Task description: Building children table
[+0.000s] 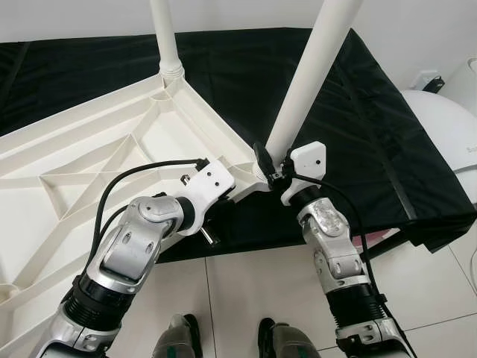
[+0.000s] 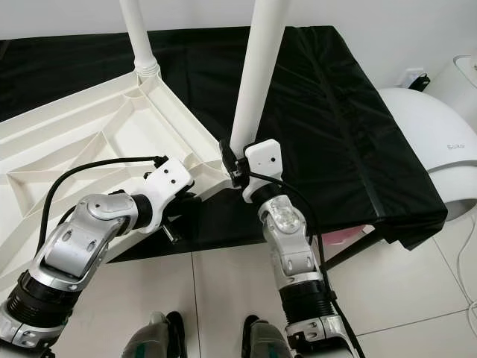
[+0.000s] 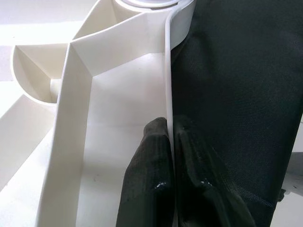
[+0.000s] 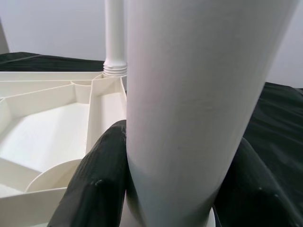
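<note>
Progress: looking partly done; tabletop [image 1: 89, 164] lying upside down on the black-draped worktop [image 1: 373, 149], ribs facing up, near corner lying behind the worktop's front edge.
Done: far leg [image 1: 165, 37] standing upright in its corner socket, seemingly seated.
In hand: near leg [image 1: 309, 74] leaning slightly at the near corner, foot meeting the socket there; judging it not yet fully driven home, though the joint itself is hidden behind the pincers.
Left: seating this leg, then fitting the other corners, lying outside the frame, so count unknown.
Right pincer [image 4: 173, 189]: clenched around the near leg's lower end, one finger [image 4: 97, 184] pressing each side of the tube, just above the socket.
Left pincer [image 3: 171, 161]: pinching the tabletop's thin outer rim [image 3: 168, 75] between its fingers, one inside the tray, one outside against the black cloth; bracing the tabletop just beside the corner being worked.
Relation: both pincers sitting close together at the same corner, leg between the right one's fingers, rim between the left one's.
Nearby: white rounded appliance [image 1: 447, 134] standing on the floor off the worktop's right end.
</note>
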Available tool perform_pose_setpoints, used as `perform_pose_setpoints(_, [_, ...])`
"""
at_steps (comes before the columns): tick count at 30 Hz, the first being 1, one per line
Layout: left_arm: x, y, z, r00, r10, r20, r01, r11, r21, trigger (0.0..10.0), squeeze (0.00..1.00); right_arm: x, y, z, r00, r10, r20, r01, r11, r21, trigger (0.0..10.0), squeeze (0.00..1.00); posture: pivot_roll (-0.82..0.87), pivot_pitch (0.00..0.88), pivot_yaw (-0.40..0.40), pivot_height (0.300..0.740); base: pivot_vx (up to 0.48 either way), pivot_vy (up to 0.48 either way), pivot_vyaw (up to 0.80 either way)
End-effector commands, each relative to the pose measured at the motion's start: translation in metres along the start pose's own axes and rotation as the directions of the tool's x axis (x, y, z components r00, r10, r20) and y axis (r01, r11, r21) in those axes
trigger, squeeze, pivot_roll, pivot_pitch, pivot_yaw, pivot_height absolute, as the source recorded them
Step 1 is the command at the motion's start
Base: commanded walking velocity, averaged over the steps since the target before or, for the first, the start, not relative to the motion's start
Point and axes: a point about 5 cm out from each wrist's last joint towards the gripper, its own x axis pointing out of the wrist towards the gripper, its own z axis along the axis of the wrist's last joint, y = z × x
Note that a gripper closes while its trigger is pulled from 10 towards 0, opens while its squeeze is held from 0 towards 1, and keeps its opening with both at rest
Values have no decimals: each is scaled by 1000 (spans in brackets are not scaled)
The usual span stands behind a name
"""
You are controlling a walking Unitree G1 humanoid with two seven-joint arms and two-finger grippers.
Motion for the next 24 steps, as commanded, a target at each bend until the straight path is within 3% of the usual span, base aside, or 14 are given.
perform_pose_setpoints(1, [-1, 0, 11, 999, 15, 45, -16, 999, 34, 10000, 0, -7, -1, -12, 997, -46, -62, 46, 999, -2, 10000, 0, -69, 178, -26, 740, 0, 0, 0])
perform_pose_setpoints(24, [-4, 1, 12, 999, 14, 39, -15, 999, 37, 10000, 0, -2, 7, -17, 952, -290, -98, 288, 957, -34, 10000, 0, -53, 193, -1, 740, 0, 0, 0])
